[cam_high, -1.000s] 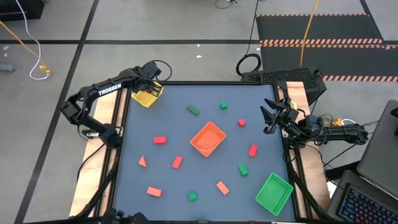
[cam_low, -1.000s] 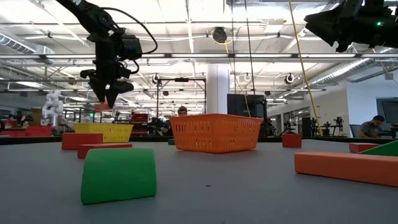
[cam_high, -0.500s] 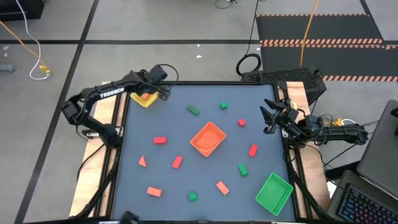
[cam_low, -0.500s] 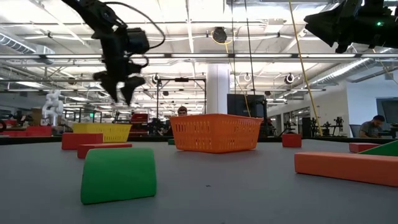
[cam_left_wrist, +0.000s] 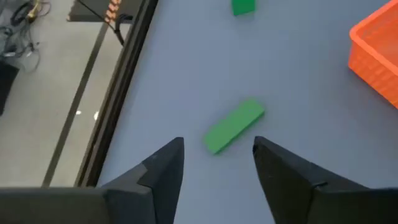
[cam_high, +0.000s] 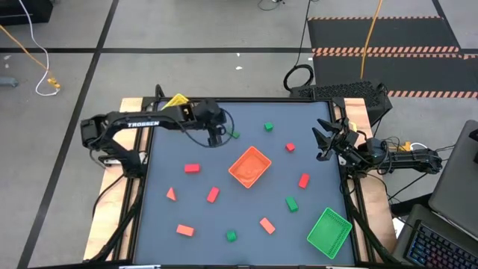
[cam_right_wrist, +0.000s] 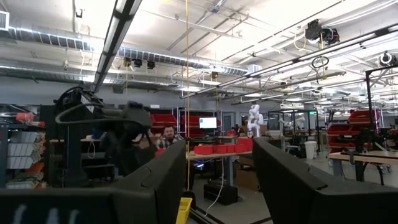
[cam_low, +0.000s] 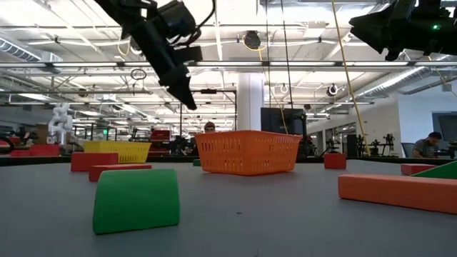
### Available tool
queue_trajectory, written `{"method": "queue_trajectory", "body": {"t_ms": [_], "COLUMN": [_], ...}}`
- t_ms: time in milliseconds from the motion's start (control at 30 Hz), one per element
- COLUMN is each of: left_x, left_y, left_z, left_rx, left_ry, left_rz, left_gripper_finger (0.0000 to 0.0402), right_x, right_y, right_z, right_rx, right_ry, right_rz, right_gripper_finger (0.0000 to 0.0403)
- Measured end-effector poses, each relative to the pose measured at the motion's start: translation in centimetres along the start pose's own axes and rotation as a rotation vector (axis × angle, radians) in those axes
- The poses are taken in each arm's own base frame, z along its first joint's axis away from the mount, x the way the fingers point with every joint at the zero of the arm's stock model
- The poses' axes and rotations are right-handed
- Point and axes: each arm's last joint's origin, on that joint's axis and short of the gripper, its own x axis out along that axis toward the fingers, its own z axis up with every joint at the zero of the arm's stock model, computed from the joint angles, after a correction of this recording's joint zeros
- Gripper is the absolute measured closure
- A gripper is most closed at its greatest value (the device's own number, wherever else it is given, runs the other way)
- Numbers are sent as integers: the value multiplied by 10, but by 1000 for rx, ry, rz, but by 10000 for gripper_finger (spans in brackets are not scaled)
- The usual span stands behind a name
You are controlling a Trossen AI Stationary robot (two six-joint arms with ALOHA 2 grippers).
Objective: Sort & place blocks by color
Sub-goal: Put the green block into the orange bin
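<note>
The left gripper (cam_high: 215, 139) hangs above the table near the far edge, its jaws apart and empty, with a green brick (cam_left_wrist: 234, 126) lying flat on the mat just ahead of the gap between its fingers; in the high view that brick (cam_high: 234, 134) lies just beside the gripper. The step in hand looks like an approach to this green brick, a pick not yet begun. The next move probably calls for a descent that puts one finger on each long side, a turn of the wrist to square with the brick's slant, then a close and a carry across the table to the green tray (cam_high: 328, 232) at the near right corner. The orange tray (cam_high: 249, 167) stands mid-table near the brick, so the carry should clear its wall. Other blocks lie scattered on the mat, among them a second small green block (cam_left_wrist: 243, 7) farther off and a red one (cam_high: 192, 168) nearer the left side. The right gripper (cam_high: 323, 142) waits at the right edge, raised, jaws parted with nothing between them. The yellow tray (cam_high: 176, 101) is largely covered by the left arm, so what it holds cannot be told. In the low view the left gripper's tip is dark against the ceiling and the brick under it is partly visible.
</note>
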Motion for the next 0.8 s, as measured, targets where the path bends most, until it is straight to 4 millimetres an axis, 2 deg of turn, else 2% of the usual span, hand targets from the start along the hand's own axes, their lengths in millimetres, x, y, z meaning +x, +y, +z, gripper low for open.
{"method": "queue_trajectory", "body": {"t_ms": [200, 467, 633, 800], "left_x": [36, 75, 101, 114], "left_y": [5, 8, 8, 6], "left_z": [4, 28, 32, 32], "left_rx": [42, 116, 161, 187], "left_ry": [84, 312, 385, 404], "left_rz": [-67, -191, -225, -239], "left_gripper_finger": [223, 205, 199, 197], "right_x": [0, 0, 0, 0], "right_y": [0, 0, 0, 0], "right_z": [1, 1, 0, -2], "right_rx": [-1, -4, -5, -11], "right_ry": [-6, -6, 3, 18], "right_rz": [-1, -3, -1, 3], "right_gripper_finger": [220, 220, 220, 220]}}
